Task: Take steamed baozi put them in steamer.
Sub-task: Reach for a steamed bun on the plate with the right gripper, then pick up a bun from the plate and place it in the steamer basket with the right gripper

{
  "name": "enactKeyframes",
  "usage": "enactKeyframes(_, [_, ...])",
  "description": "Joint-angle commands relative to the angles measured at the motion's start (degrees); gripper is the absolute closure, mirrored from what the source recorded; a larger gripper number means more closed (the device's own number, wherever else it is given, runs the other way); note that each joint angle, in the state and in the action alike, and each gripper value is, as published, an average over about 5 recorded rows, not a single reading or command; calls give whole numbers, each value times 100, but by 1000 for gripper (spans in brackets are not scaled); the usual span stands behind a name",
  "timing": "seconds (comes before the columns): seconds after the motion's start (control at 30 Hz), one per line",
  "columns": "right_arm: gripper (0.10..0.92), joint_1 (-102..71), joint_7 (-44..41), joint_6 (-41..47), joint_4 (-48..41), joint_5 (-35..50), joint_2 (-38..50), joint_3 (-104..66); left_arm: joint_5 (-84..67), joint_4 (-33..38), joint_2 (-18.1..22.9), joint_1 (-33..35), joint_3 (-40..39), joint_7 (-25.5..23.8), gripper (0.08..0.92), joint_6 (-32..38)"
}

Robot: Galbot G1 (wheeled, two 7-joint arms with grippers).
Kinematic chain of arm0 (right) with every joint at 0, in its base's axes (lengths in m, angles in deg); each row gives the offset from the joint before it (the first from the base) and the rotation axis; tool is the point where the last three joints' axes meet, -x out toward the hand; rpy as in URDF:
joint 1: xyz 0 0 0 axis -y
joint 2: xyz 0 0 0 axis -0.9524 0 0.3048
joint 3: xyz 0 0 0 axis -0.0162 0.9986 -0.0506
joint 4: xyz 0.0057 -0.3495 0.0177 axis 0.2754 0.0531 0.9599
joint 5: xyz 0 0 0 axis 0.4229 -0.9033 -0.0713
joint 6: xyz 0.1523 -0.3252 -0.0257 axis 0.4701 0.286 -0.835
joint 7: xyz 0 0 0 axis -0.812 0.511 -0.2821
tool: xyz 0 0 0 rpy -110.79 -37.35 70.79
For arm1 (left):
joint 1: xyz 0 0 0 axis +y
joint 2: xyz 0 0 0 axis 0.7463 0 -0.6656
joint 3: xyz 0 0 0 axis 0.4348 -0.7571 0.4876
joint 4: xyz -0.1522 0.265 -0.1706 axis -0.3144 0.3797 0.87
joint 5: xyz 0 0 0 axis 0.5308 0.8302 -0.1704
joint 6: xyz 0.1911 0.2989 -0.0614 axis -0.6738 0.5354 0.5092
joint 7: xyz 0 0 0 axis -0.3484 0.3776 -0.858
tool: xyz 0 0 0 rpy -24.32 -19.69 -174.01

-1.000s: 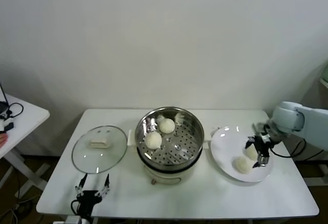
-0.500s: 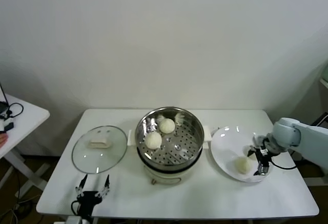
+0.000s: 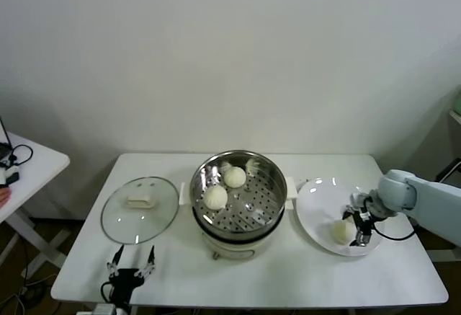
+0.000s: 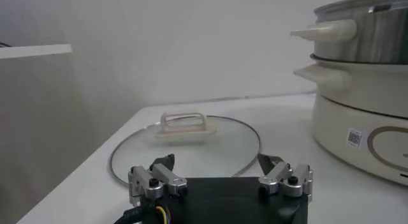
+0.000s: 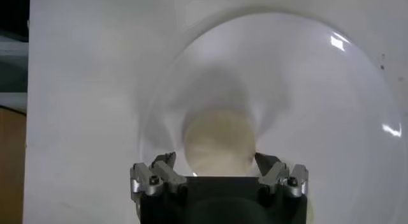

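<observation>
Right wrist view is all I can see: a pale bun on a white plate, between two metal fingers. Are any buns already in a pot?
Observer: Yes, two steamed baozi lie in the steamer, left of the plate where the right gripper works.
Operator: Is its lid on?
Observer: No, the glass lid lies flat on the table, left of the steamer.
Operator: And the other arm?
Observer: The left gripper hangs open at the table's front edge, near the lid.
</observation>
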Motion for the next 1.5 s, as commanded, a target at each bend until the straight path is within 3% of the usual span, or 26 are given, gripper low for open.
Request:
enactKeyframes(0.03, [282, -158, 56, 15, -17, -46, -29, -181, 10, 5, 4, 0, -10, -1, 177, 3])
enactKeyframes(0.33, [383, 334, -43, 18, 207, 177, 75, 78, 40, 28, 10, 19, -15, -1, 177, 8])
enactKeyframes(0.53, [397, 2731, -422, -373, 552, 944, 151, 1710, 83, 58, 17, 34, -6, -2, 177, -1])
enactKeyframes(0.7, [397, 4527, -1035, -872, 581, 1618, -218, 2641, 89, 49, 7, 54, 19, 2, 177, 12])
enactKeyframes(0.97, [393, 5596, -1511, -2031, 840, 2504, -1305, 2178, 86, 46, -4, 83, 48, 17, 177, 42])
enactKeyframes(1.23, [395, 5082, -1216, -3096, 1793, 1399, -2313, 1551, 94, 61, 23, 105, 45, 46, 177, 67])
enactKeyframes(1.5, [397, 4016, -843, -3557, 1814, -168, -3082, 1567, 98, 89, 61, 77, 39, 52, 177, 53])
